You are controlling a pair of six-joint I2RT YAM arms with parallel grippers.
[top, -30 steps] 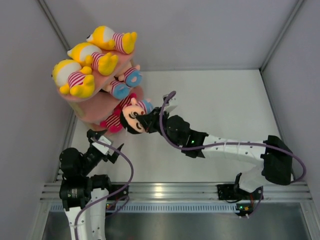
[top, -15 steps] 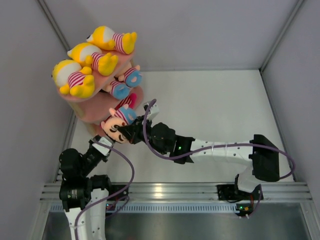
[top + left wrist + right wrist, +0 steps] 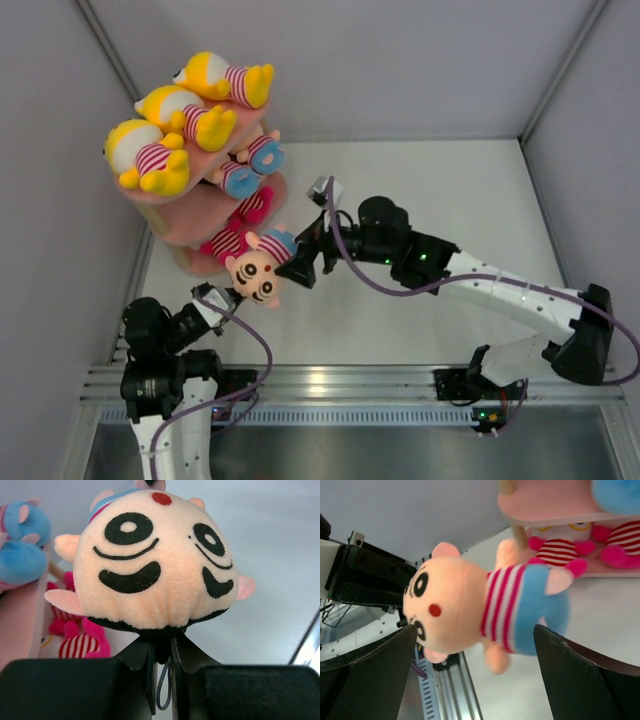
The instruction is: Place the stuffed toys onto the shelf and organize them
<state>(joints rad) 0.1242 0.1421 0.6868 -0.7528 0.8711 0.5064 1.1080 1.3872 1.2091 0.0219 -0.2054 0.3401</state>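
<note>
toy (image 3: 258,270) clamped by head in left gripper (image 3: 230,296), just off shelf (image 3: 190,225) bottom edge; right gripper (image 3: 298,262) fingers apart.

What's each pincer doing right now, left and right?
Left pincer: closed, holding the pink-faced toy by the black top of its head.
Right pincer: open, spread wide either side of that toy.

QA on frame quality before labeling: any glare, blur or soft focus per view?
Top external: sharp, evenly lit, glare spot on the metal rail. Left wrist: pink-faced toy crisp, left fingers dark and featureless. Right wrist: toy slightly soft, right fingers blurred close to the lens.
</note>
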